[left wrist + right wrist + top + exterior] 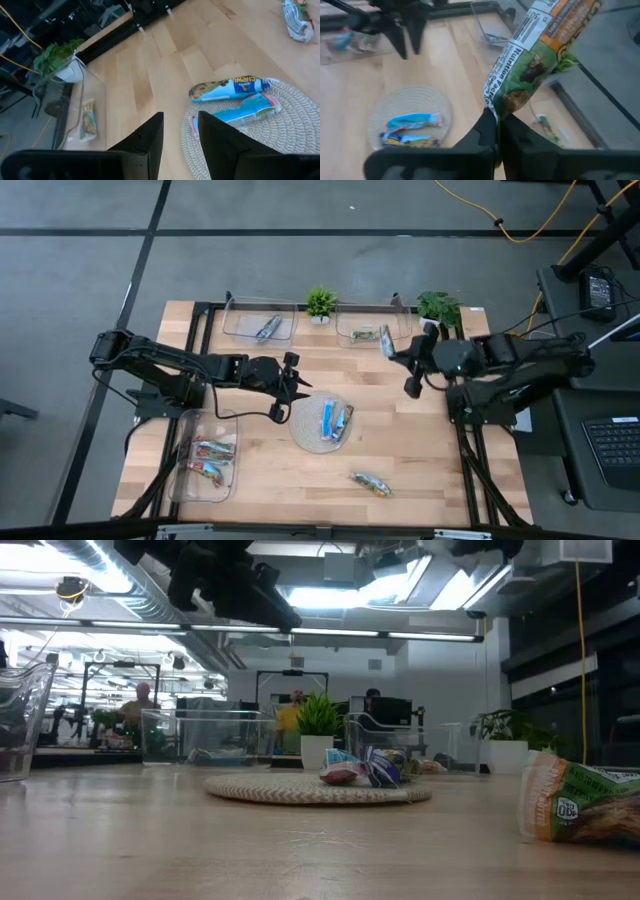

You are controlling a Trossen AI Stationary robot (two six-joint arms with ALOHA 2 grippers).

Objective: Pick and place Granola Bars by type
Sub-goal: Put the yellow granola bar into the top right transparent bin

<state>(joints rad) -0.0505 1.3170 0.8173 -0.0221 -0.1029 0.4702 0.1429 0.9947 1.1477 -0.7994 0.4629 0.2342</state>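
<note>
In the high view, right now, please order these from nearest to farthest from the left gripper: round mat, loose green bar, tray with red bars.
From the left gripper:
1. Round mat, just beside it, at table centre.
2. Tray with red bars, near the left front corner.
3. Loose green bar, front, right of centre.

Two blue-wrapped granola bars (336, 420) on round woven mat (303, 432); three clear plastic trays (232, 325); two small potted green plants (321, 304).

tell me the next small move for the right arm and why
Probably carry on over the back right tray and let go. The right gripper is shut on a green bar beside that tray, which already holds a green bar. The left gripper hangs open by the round mat.
</note>
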